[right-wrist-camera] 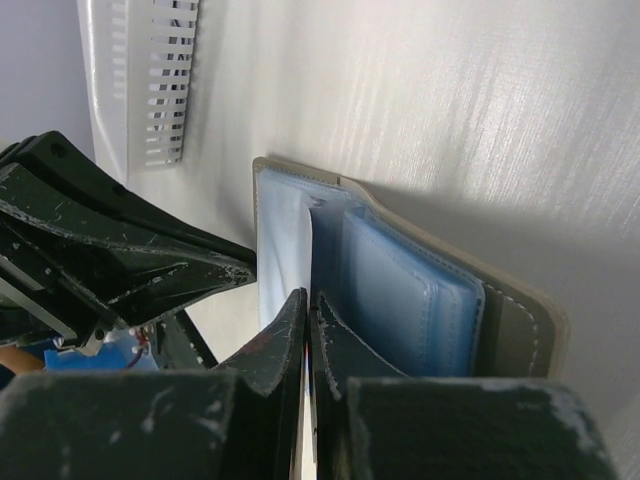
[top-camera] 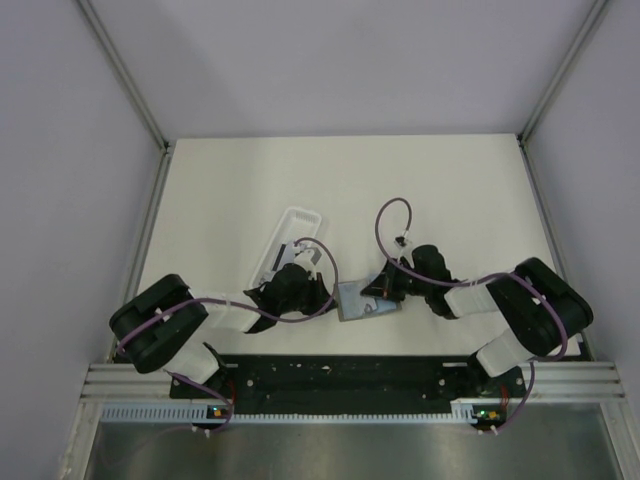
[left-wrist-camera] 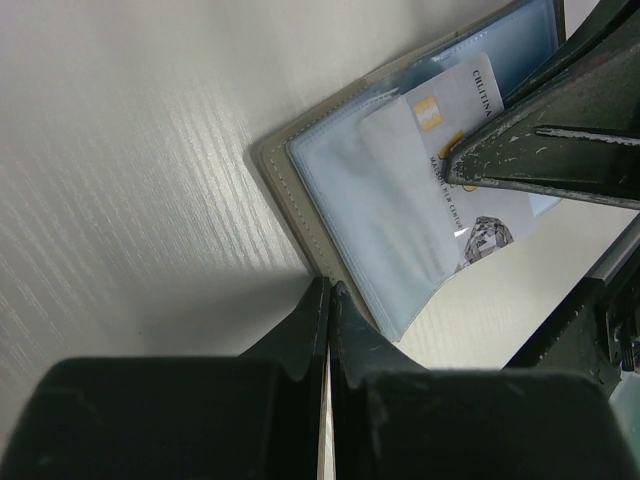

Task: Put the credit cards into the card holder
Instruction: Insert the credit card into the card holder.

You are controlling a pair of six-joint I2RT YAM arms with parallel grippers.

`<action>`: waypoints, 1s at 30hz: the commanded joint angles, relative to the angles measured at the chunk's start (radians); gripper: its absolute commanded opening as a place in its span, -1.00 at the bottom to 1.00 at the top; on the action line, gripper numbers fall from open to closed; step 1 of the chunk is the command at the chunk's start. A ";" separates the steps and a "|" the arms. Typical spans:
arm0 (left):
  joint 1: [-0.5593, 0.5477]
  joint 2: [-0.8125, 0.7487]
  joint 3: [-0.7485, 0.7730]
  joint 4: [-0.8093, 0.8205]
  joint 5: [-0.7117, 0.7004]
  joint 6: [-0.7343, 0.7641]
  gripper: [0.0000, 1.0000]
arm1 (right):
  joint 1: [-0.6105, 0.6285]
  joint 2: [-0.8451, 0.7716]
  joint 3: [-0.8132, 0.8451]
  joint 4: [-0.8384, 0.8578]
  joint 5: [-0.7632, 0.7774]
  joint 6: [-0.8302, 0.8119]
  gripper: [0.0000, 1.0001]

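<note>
The left hand [top-camera: 328, 298] sits just left of the card holder [top-camera: 358, 302], its two fingers [left-wrist-camera: 300, 335] pressed flat together at the holder's edge. A thin pale line runs between them; I cannot tell whether anything is pinched there. Up and to the left of the card holder, a long white tray [top-camera: 290, 232] lies on the pale tabletop [top-camera: 450, 190], partly under the left arm.

The card holder lies open between the two hands. It has a grey stitched cover and a stack of bluish, translucent pockets [left-wrist-camera: 400, 210]. One credit card [left-wrist-camera: 470, 95] is in it, pale with a gold chip and dark printing. Its lower part is veiled by a cloudy pocket flap and its upper part is bare.

The right hand [top-camera: 380, 292] comes in from the card holder's right side, fingers clenched shut, tips over the card's face.

The overhead view shows a small bluish, grey-edged rectangle flanked by the two dark hands, with the pale card visible. The left wrist view alone shows the chip and lettering. The right wrist view shows the holder from its spine side, with the pocket leaves fanned upward and a pale sheet standing among them. It also shows the slotted side of the white tray on the tabletop beyond.
</note>
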 commanded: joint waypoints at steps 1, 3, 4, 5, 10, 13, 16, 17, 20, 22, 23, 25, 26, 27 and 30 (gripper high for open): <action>-0.002 0.024 0.016 -0.012 0.000 0.014 -1.00 | 0.016 -0.016 -0.023 -0.053 -0.036 -0.009 -1.00; -0.002 0.023 0.016 -0.012 0.000 0.014 -1.00 | 0.019 -0.016 -0.031 -0.047 -0.019 0.003 -1.00; -0.002 0.023 0.016 -0.010 0.000 0.014 -1.00 | 0.022 -0.013 -0.034 -0.041 -0.008 0.011 -1.00; -0.004 0.024 0.016 -0.010 0.002 0.014 -1.00 | 0.027 -0.008 -0.034 -0.032 0.005 0.023 -1.00; -0.002 0.023 0.015 -0.006 0.005 0.009 -1.00 | 0.094 0.019 -0.035 0.036 0.104 0.103 -1.00; -0.004 0.018 0.011 -0.004 0.005 0.006 -1.00 | 0.143 0.033 -0.025 0.054 0.154 0.133 -1.00; -0.004 0.006 0.004 -0.006 0.002 0.006 -1.00 | 0.160 0.018 -0.011 0.013 0.190 0.134 -0.86; -0.004 0.001 0.001 -0.007 0.000 0.006 -1.00 | 0.160 0.003 -0.008 -0.017 0.202 0.127 -0.76; -0.004 -0.008 -0.004 -0.010 -0.003 0.008 -1.00 | 0.163 -0.074 0.020 -0.148 0.245 0.078 -0.55; -0.004 -0.010 -0.004 -0.010 -0.003 0.008 -1.00 | 0.163 -0.128 0.051 -0.279 0.266 0.036 -0.41; -0.004 -0.010 -0.004 -0.010 -0.003 0.009 -1.00 | 0.165 -0.154 0.067 -0.333 0.277 0.014 -0.34; -0.004 -0.007 -0.002 -0.006 -0.001 0.009 -1.00 | 0.168 -0.203 0.107 -0.431 0.297 -0.035 -0.25; -0.005 -0.004 -0.002 -0.003 0.000 0.008 -1.00 | 0.169 -0.220 0.136 -0.474 0.306 -0.053 -0.20; -0.004 -0.002 -0.002 0.000 0.000 0.006 -1.00 | 0.171 -0.227 0.153 -0.519 0.315 -0.069 -0.17; -0.004 0.004 -0.004 0.008 0.000 0.002 -1.00 | 0.176 -0.235 0.212 -0.616 0.341 -0.116 -0.07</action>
